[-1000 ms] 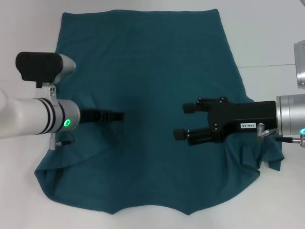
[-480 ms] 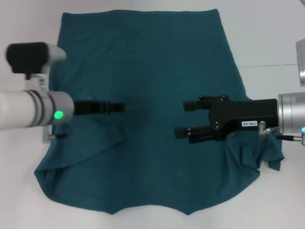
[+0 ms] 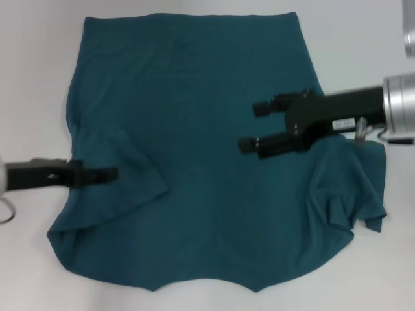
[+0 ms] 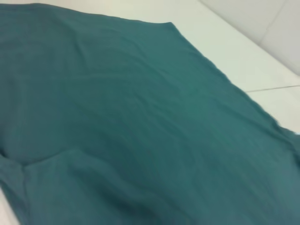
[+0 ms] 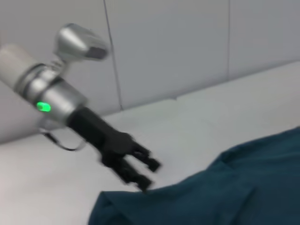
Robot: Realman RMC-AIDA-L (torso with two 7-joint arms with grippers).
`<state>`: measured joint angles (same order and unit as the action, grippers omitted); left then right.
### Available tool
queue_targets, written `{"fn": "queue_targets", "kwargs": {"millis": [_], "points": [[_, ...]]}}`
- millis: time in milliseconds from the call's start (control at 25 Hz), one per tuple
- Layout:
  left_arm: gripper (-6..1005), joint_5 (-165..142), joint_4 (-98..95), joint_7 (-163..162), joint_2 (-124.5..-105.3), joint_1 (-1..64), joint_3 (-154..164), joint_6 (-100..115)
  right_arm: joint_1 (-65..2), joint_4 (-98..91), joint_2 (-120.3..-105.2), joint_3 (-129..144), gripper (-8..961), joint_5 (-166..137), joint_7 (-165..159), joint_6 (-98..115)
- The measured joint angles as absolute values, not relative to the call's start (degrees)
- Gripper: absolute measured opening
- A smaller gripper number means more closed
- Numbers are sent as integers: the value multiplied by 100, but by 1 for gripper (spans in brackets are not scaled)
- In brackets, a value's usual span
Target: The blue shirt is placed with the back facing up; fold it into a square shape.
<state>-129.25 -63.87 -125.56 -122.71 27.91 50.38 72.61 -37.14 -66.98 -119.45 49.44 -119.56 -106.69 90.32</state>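
Head view: blue shirt spread flat — right gripper above, fingers apart

One blue shirt, two end effectors: left end effector, right end effector, one table

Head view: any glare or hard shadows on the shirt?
Head view: even light, no glare on the blue shirt; soft shading only along sleeve folds near the left gripper and right gripper. Right wrist view: left arm's green light glows.
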Motion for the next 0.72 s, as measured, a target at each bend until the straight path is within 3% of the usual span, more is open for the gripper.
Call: {"fn": "queue_targets", "kwargs": {"millis": [320,720], "points": [[933,-12494,-6328,-11109,-12014,2506,3177,9583,-4025,-8006,-11977,5375,893,-13173,-12521,9207],[933,-12631,-6358,-10627,-12031,2172,2903,9886,-4735,-8128,-12017,5358,885,-14851,-13524,9798]]}}
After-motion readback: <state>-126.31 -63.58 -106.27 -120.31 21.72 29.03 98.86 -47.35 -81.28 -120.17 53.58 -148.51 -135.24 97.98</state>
